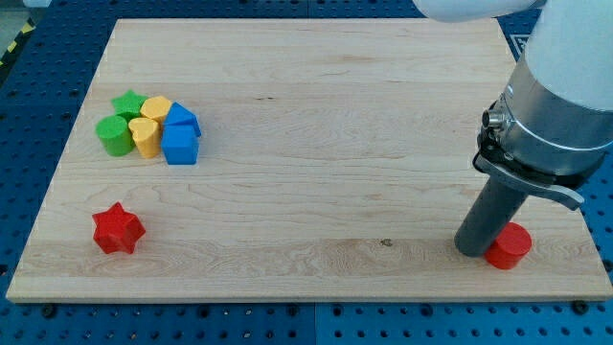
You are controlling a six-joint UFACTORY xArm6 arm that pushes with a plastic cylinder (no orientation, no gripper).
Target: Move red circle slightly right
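The red circle sits near the board's bottom right corner. My tip rests on the board right against the red circle's left side, touching it or nearly so. The dark rod rises from there toward the view's upper right, into the arm's grey and white body.
A red star lies at the bottom left. A tight cluster sits at the upper left: green star, green cylinder, yellow block, yellow heart, and two blue blocks. The board's right edge is close to the red circle.
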